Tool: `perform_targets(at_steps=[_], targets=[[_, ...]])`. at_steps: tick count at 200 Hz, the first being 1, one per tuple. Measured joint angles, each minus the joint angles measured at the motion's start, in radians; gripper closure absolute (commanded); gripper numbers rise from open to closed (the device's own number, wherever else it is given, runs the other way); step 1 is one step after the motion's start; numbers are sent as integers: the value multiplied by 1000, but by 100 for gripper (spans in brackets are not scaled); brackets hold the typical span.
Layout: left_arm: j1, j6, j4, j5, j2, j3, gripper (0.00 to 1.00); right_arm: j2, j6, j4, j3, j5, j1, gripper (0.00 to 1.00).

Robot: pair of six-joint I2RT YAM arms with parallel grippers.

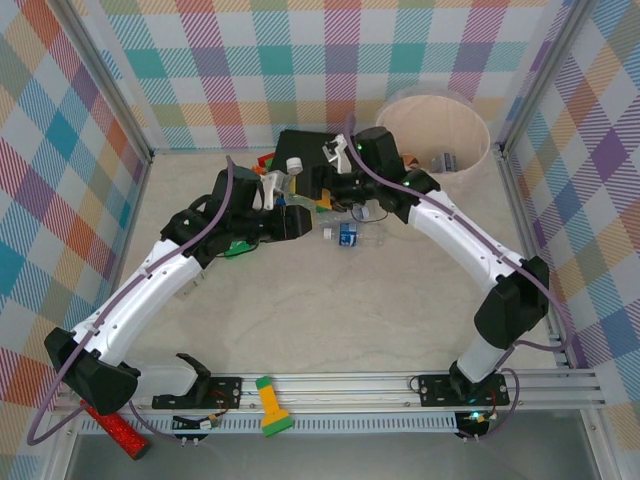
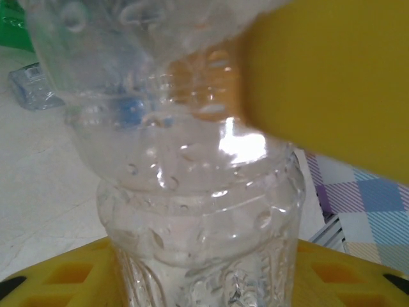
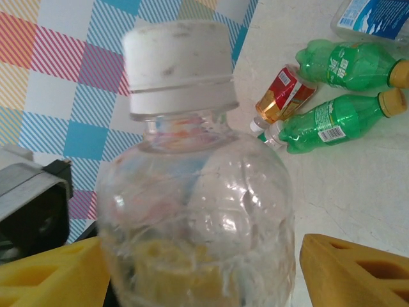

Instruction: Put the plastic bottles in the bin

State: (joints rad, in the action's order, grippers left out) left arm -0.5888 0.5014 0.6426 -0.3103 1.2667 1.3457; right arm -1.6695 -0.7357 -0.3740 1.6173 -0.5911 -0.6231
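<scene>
**Operator:** What is my left arm doing?

**Spotter:** Your left gripper (image 2: pixel 255 173) is clamped on a clear bottle (image 2: pixel 192 211). One yellow finger (image 2: pixel 319 77) presses on one side of it and the other on the opposite side. From overhead, that arm reaches to the middle of the table (image 1: pixel 330 320), just in front of the black case (image 1: pixel 305 145).

**Operator:** And the right?

**Spotter:** Your right gripper (image 3: pixel 198 268) has a white-capped bottle (image 3: pixel 198 192) between its yellow fingers (image 3: pixel 351 268). One finger sits against each side, so the gripper is closed on that bottle. In your wrist view the bottle stands cap up, with the checked wall (image 3: pixel 57 77) behind it. From above, its cap shows at the left end of the black case.

**Operator:** Where are the other bottles?

**Spotter:** Beyond your right fingers, two green bottles (image 3: pixel 332 118) lie side by side on the table. A red-and-gold-labelled bottle (image 3: pixel 281 96) lies just beside them. In the overhead view a blue-labelled bottle (image 1: pixel 350 235) lies on its side near the table's middle, between your two arms.

**Operator:** And the bin?

**Spotter:** The bin (image 1: pixel 420 125) stands in the far right corner, close to your right wrist and well apart from your left gripper. One small bottle (image 1: pixel 443 160) lies inside it, near the front wall.
</scene>
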Motion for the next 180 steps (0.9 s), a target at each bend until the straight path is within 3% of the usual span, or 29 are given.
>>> perform_targets(at_steps=[18, 55, 76, 118, 154, 180], targets=[[0, 8, -1, -11, 0, 0, 47, -14, -7, 9, 0, -5, -13, 23], [1, 34, -4, -11, 0, 0, 45, -32, -10, 26, 2, -13, -26, 44], [2, 48, -7, -6, 0, 0, 39, -32, -12, 27, 3, -7, -26, 47], [1, 60, -21, 0, -2, 0, 0, -32, 0, -23, 25, 54, -26, 47], [3, 50, -11, 41, -41, 0, 0, -28, 44, -130, 111, 116, 2, 47], [17, 40, 13, 74, -88, 0, 0, -15, 80, -213, 167, 154, 76, 48]])
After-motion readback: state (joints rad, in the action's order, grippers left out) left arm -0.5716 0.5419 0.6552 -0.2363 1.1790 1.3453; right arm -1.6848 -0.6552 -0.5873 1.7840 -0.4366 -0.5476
